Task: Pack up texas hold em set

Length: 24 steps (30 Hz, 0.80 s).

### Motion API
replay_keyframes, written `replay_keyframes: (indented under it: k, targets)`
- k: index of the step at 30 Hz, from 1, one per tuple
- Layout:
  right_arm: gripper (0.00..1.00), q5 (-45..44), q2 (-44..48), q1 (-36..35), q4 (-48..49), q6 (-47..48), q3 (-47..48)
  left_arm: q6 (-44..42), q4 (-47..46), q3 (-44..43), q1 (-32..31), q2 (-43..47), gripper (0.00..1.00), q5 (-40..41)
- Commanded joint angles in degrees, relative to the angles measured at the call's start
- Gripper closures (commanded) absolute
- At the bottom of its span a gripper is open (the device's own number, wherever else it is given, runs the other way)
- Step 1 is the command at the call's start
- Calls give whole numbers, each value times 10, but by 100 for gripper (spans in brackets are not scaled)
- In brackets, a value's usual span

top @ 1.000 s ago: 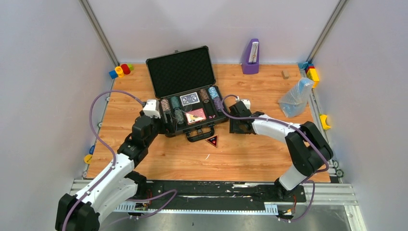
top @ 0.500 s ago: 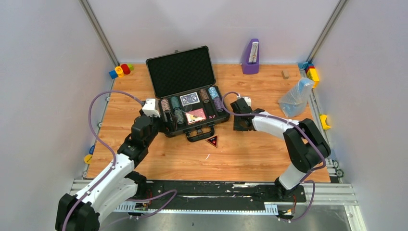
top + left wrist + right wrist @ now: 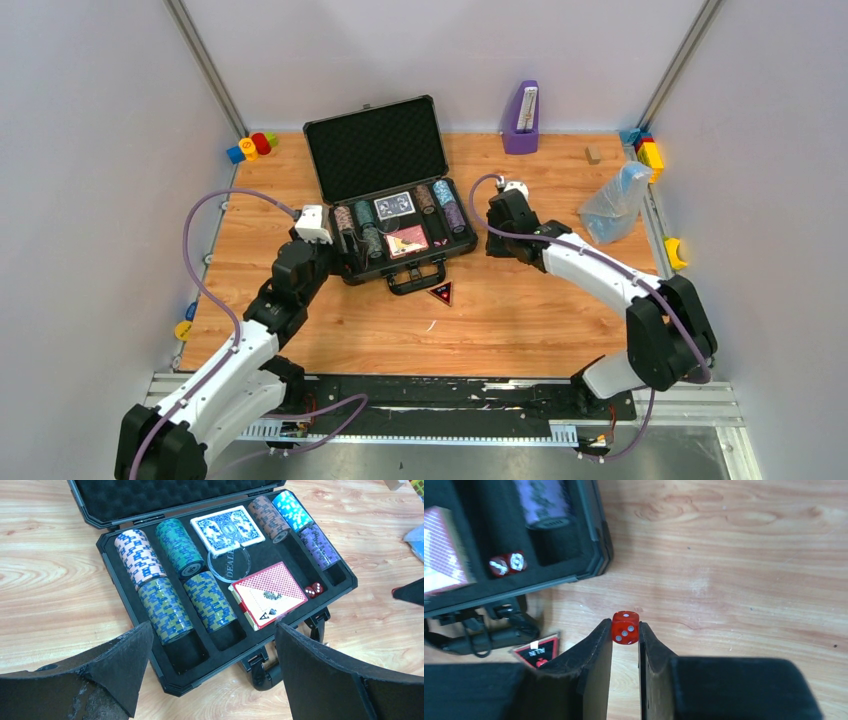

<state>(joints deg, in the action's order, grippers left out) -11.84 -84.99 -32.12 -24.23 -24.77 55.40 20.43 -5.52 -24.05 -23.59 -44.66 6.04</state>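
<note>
nearest me, the small triangular button [image 3: 441,293] lies flat on the wooden table [image 3: 520,320], just in front of the case handle [image 3: 415,277]. my left gripper [image 3: 212,630] sits at the front left corner of the black case [image 3: 107,539], its fingers spread wide with nothing between them. my right gripper [image 3: 625,633] is off the case's right side, closed onto a red die [image 3: 625,628] that is pinched between its tips over bare wood, white pips facing the wrist camera. the case lies open, its lid [image 3: 375,150] propped up at the back. in the foam tray i see chip stacks [image 3: 164,609] lying on their sides in the left slots and more at the right, a red-backed card deck [image 3: 268,594] with an ace showing, two more red dice [image 3: 314,589] just beside it, a clear dealer disc [image 3: 229,569], and a blue-backed deck [image 3: 228,528] behind that. beyond the case, a purple holder [image 3: 521,118] stands by the back wall, with a clear plastic bag [image 3: 612,200] off to the right
</note>
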Motion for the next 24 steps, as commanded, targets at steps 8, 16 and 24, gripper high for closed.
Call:
replay_keyframes:
  k: [8, 16, 24]
  targets:
    - [92, 88, 30, -4, 40, 41, 70, -3, -21, 4, 2, 11, 2, -16]
    - [89, 109, -67, -8, 57, 38, 122, 0, -23, 7, 2, 10, 2, -23]
    - [85, 90, -128, -14, 61, 44, 155, 0, -26, 7, 2, 7, 2, -23]
